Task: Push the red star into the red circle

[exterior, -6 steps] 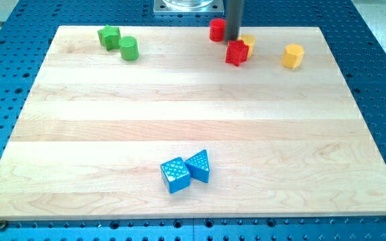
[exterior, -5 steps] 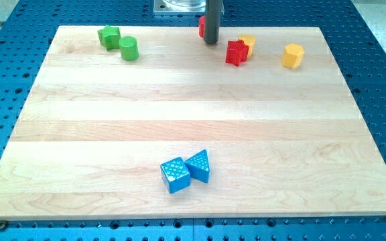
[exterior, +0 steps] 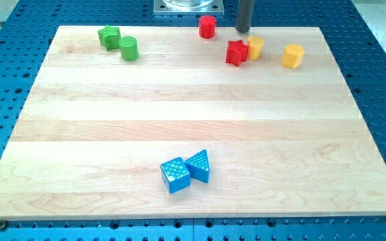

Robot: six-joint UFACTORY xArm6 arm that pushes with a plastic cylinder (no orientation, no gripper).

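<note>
My tip (exterior: 243, 31), a bare rod gripping nothing, stands between red circle (exterior: 208, 27) and red star (exterior: 236, 53), touching neither; two yellow, two green, two blue blocks lie on the board.

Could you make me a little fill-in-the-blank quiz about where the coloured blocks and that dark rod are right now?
1. The yellow cylinder touches the ____ star.
2. My tip is at the board's ____ edge in the view, touching no block.
3. The red cylinder lies to the view's ____ of my tip.
4. The blue cube touches the blue ____.

Missing words: red; top; left; triangle
</note>
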